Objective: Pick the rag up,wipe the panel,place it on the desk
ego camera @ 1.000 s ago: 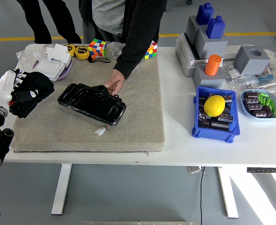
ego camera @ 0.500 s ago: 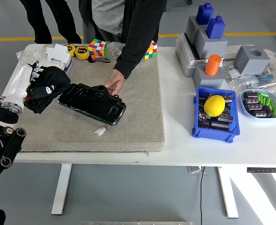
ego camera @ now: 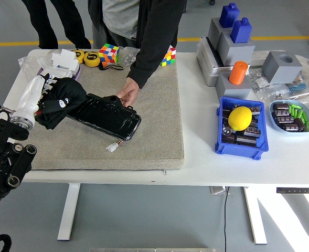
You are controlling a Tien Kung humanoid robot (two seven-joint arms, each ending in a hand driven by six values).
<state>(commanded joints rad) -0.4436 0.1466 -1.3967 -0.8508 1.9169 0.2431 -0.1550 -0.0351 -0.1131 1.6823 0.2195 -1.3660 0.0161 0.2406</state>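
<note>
A glossy black panel (ego camera: pixel 109 116) lies on the grey mat (ego camera: pixel 154 142). My left hand (ego camera: pixel 41 97), white with a black arm, is shut on a black rag (ego camera: pixel 62 101) and holds the rag over the panel's left end. A person's hand (ego camera: pixel 127 96) rests on the panel's far right edge and holds it down. My right hand is out of view.
Two Rubik's cubes (ego camera: pixel 108 53), tape measures and a white box (ego camera: pixel 62 62) sit at the mat's far edge. A blue bin (ego camera: pixel 242 131) with a yellow lemon, grey blocks (ego camera: pixel 233 42) and a parts tray (ego camera: pixel 292 116) stand to the right.
My left hand has carried the rag rightward and away from me, from the mat's left edge onto the panel's left end. The person's hand has stayed on the panel.
</note>
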